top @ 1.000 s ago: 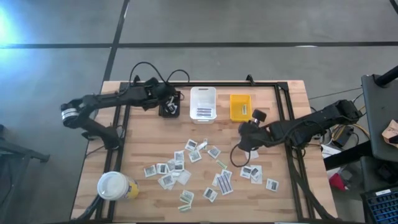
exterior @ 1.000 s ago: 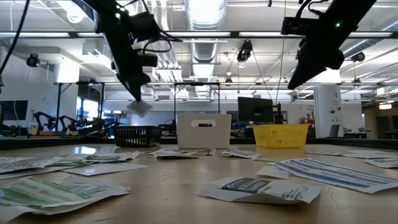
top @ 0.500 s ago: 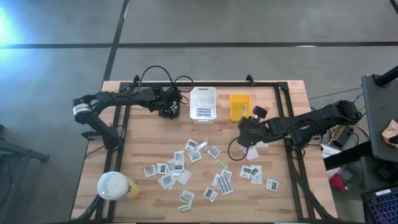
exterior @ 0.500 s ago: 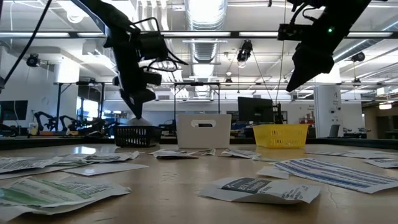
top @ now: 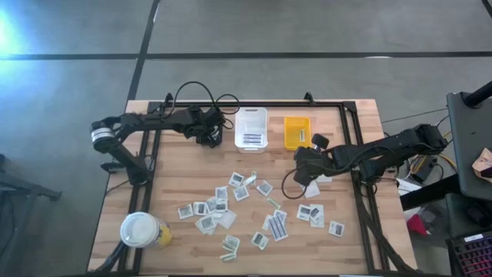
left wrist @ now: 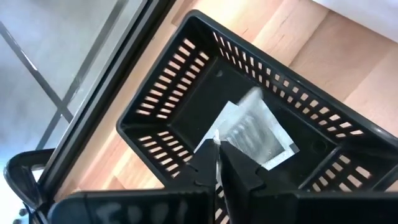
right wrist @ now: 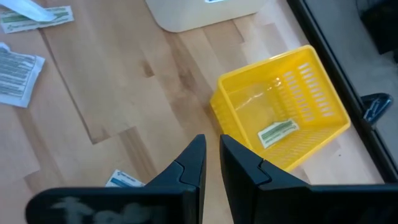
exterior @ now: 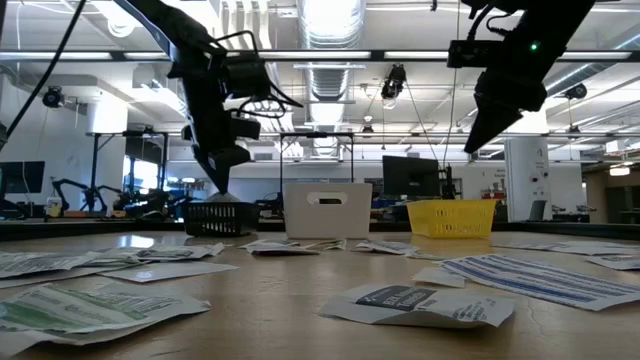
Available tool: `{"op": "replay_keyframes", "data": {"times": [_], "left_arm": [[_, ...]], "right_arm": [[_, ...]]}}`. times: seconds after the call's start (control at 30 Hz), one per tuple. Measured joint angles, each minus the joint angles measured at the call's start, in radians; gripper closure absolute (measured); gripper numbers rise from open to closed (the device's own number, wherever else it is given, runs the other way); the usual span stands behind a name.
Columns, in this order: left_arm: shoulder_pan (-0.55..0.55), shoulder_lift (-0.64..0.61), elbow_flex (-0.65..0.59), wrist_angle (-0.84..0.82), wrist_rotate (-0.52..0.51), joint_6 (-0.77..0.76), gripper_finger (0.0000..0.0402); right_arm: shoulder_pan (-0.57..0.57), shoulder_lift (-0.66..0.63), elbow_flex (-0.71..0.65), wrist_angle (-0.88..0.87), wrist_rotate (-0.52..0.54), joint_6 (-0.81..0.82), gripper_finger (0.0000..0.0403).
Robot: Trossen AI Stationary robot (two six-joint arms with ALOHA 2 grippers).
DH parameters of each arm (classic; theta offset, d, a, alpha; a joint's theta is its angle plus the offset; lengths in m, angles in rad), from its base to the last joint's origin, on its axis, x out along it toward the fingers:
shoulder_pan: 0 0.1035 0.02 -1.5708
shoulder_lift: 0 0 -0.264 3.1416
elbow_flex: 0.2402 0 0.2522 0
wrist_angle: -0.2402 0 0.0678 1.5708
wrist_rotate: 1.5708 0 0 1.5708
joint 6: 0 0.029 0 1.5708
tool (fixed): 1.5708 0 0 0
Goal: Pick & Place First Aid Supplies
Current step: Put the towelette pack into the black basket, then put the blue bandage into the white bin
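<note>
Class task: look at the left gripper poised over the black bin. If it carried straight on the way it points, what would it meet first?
Probably the white packet lying inside the black bin: the left gripper points down into it, with the bin floor just beneath. Depth is hard to judge.

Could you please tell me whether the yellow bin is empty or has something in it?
Not empty: the yellow bin holds one pale green strip packet lying flat on its floor.
</note>
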Motion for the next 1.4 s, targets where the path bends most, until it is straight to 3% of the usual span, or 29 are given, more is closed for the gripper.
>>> {"op": "replay_keyframes", "data": {"times": [0.4, 0.8, 1.13, 1.4], "left_arm": [[0.0, -0.047, 0.0, -0.001, -0.083, 0.053, 0.0302], [-0.031, -0.216, 0.035, -0.053, -0.046, 0.053, 0.0305], [-0.158, -0.287, 0.033, -0.068, 0.244, 0.024, 0.0318], [-0.349, -0.28, 0.022, -0.069, 0.26, -0.013, 0.0319]], "right_arm": [[0.0, 0.0, 0.0, -0.002, -0.036, -0.011, 0.036], [0.0, 0.0, 0.0, -0.049, -0.154, 0.054, 0.036], [0.013, 0.003, 0.0, -0.062, -0.267, 0.127, 0.036], [0.115, 0.009, 0.0, 0.022, -0.286, 0.163, 0.036]]}}
